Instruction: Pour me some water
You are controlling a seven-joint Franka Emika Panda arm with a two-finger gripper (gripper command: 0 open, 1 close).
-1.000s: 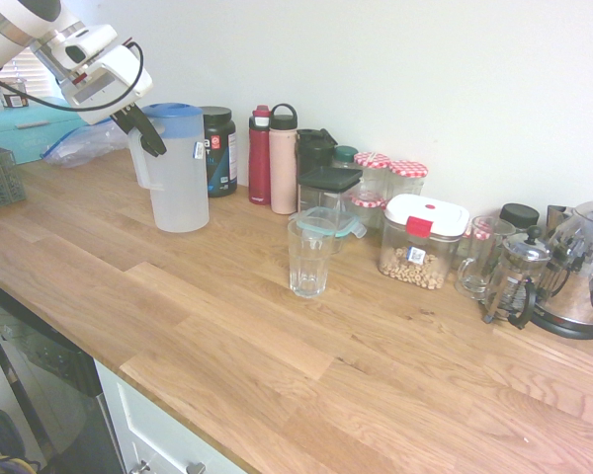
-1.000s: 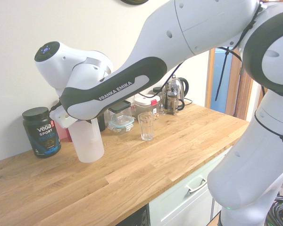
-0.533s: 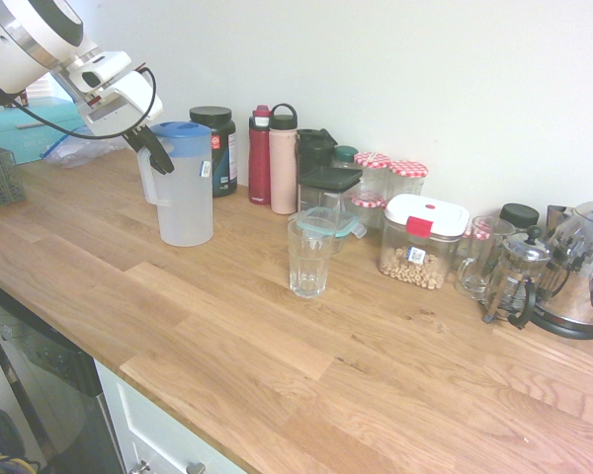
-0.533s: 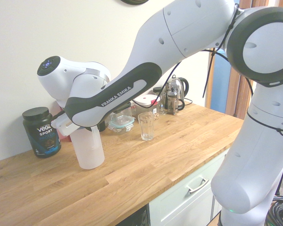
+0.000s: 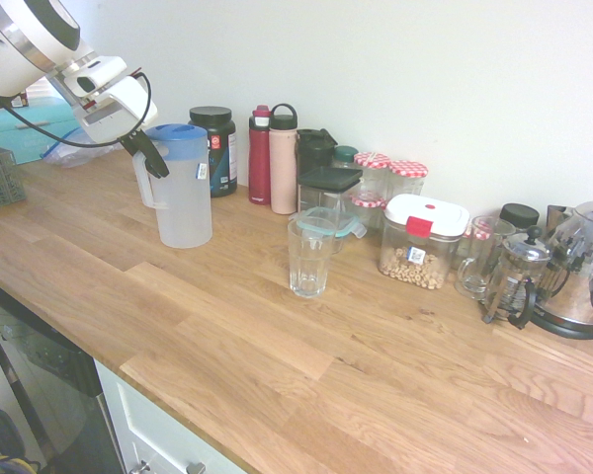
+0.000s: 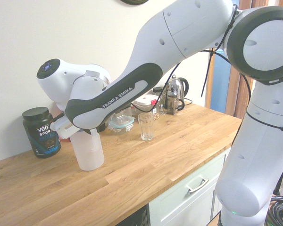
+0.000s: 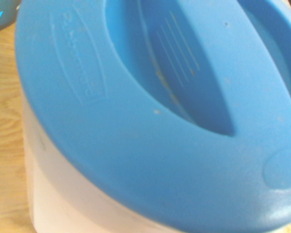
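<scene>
Water jug [image 5: 183, 188], one unit with blue lid [image 7: 155, 107], is standing upright on the surface [image 5: 277, 346]. I am seeing the gripper [image 5: 146, 158] with jaws clamping its handle. One empty glass [image 5: 307, 257] is standing well apart.

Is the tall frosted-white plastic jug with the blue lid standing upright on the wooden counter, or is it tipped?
Upright. The frosted-white jug stands with its base flat on the wooden counter, its blue lid level on top.

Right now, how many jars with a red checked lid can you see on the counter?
3. Two jars stand side by side near the wall, behind the white-lidded container. A third sits lower, in front of them. Others may be hidden in the cluster.
</scene>
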